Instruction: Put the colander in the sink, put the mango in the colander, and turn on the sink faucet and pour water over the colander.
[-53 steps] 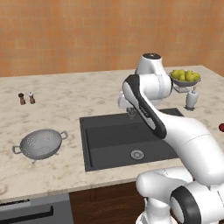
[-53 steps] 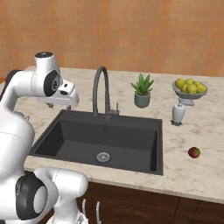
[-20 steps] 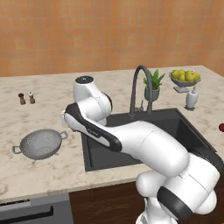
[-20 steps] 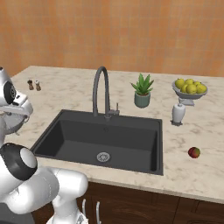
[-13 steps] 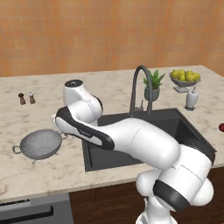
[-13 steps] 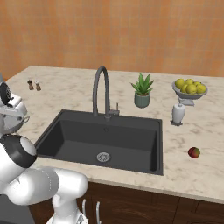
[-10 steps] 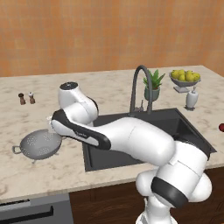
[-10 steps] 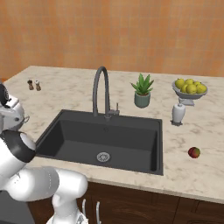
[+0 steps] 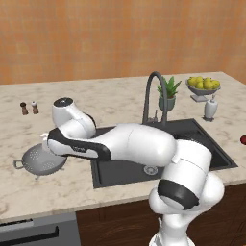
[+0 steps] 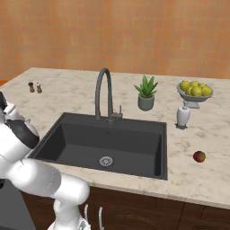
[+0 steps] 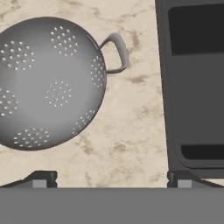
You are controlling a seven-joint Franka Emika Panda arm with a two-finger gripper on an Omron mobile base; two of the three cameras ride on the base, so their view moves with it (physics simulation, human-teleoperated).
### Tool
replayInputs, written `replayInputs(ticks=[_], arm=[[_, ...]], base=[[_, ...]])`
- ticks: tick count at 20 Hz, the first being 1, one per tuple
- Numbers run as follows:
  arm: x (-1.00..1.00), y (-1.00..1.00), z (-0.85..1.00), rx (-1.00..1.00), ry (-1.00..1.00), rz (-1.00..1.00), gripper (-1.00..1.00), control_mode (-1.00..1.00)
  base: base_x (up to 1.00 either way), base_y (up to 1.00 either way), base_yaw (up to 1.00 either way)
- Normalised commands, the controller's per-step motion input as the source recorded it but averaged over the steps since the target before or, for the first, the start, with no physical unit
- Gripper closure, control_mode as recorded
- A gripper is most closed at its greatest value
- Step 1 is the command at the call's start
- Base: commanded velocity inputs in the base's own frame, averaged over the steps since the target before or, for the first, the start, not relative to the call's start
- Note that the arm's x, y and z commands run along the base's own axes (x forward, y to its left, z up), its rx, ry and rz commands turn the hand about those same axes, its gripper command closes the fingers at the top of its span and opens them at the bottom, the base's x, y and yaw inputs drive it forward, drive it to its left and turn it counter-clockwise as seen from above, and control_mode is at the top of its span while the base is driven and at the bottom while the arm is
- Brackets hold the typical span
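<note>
The silver perforated colander (image 11: 48, 83) stands on the counter left of the sink (image 11: 192, 87), one loop handle (image 11: 117, 51) turned toward the basin. My gripper (image 11: 111, 180) hovers open above the counter strip between colander and sink, fingertips (image 11: 41, 178) spread wide with nothing between them. From the left base view only the colander's right handle and upper right rim are hidden behind my hand. The red mango (image 10: 199, 156) lies on the counter right of the sink (image 10: 108, 143), and also shows as the mango (image 9: 243, 140) at the picture's edge. The dark gooseneck faucet (image 10: 103, 92) stands behind the basin with no water running.
Behind the sink are a potted plant (image 10: 146, 96), a white soap dispenser (image 10: 182, 117) and a bowl of yellow fruits (image 10: 194, 92). Two small shakers (image 9: 29, 108) stand at the back left of the counter. The counter's front edge runs close to the colander.
The arm has swung left from above the sink to the counter beside the colander, and the hand has come down lower over it. The colander, mango and faucet stay put.
</note>
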Motion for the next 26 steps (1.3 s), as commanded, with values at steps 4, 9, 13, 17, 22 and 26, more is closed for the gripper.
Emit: replayInputs(ticks=[4,9,13,17,22,26], arm=[[0.18,0.42,-0.16,0.0,0.0,0.0,-1.0,-1.0],[0.12,0.41,-0.09,0.0,0.0,0.0,-1.0,-1.0],[0.29,0.16,-0.08,0.01,0.0,0.0,-1.0,-1.0],[0.29,0.0,-0.19,0.06,0.0,0.0,-1.0,-1.0],[0.05,0.0,-0.29,0.07,0.0,0.0,-1.0,-1.0],[0.0,-0.12,-0.24,0.08,0.0,0.0,-1.0,-1.0]], base=[[0.0,0.0,0.0],[0.0,0.0,0.0],[0.0,0.0,0.0],[0.0,0.0,0.0],[0.0,0.0,0.0],[0.0,0.0,0.0]])
